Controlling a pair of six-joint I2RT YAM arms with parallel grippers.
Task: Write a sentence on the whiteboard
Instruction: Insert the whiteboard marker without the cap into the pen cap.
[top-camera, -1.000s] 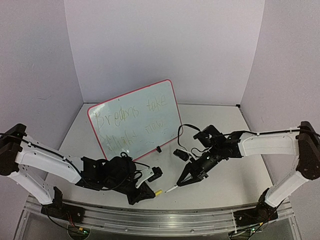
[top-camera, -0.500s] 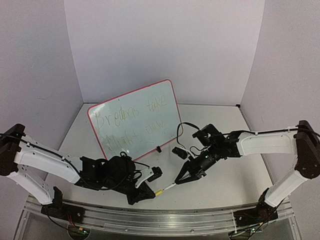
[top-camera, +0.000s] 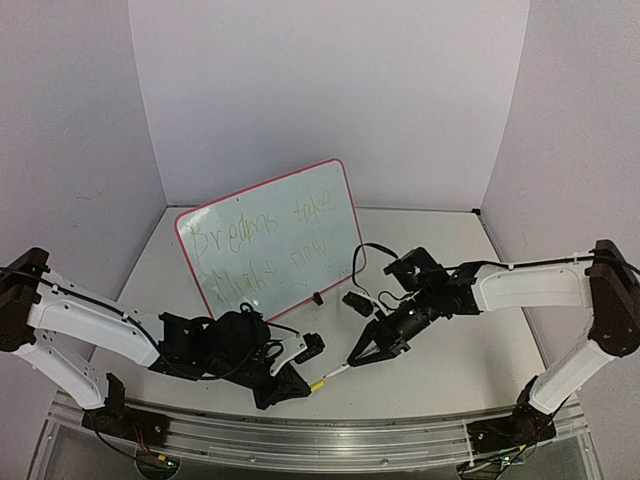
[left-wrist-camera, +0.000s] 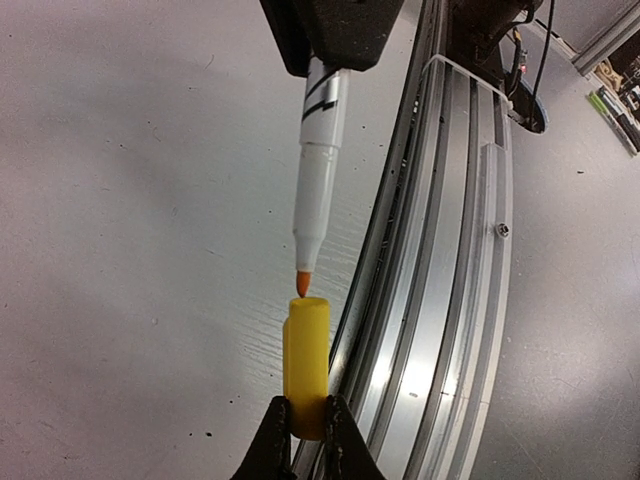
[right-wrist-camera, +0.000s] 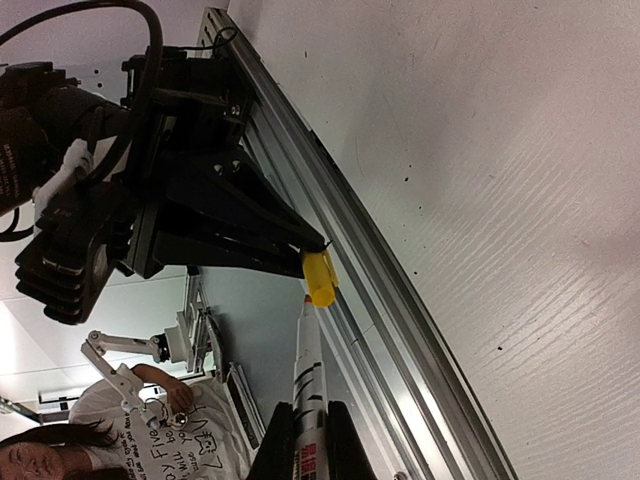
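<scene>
Near the table's (top-camera: 470, 350) front edge, the left gripper (left-wrist-camera: 305, 440) pinched a yellow cap (left-wrist-camera: 306, 365) and the right gripper (right-wrist-camera: 305, 440) a marker (left-wrist-camera: 318, 170), tip at the cap's mouth, while the whiteboard (top-camera: 270, 235) stood propped toward the back-left corner.

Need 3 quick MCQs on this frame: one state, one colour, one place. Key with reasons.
1. The glossy white, pink-bordered whiteboard is:
A) blank
B) lying face down
C) standing, with handwriting on it

2. The small plastic cap in the left gripper is:
A) yellow
B) red
C) black

3. The tip of the white felt marker in the right gripper is:
A) on the whiteboard
B) just at the cap's open mouth
C) buried fully inside the cap

Key:
1 C, faint lines of writing cross the upright board.
2 A, the cap is plainly yellow in both wrist views.
3 B, the orange tip sits right above the cap's opening.
</scene>
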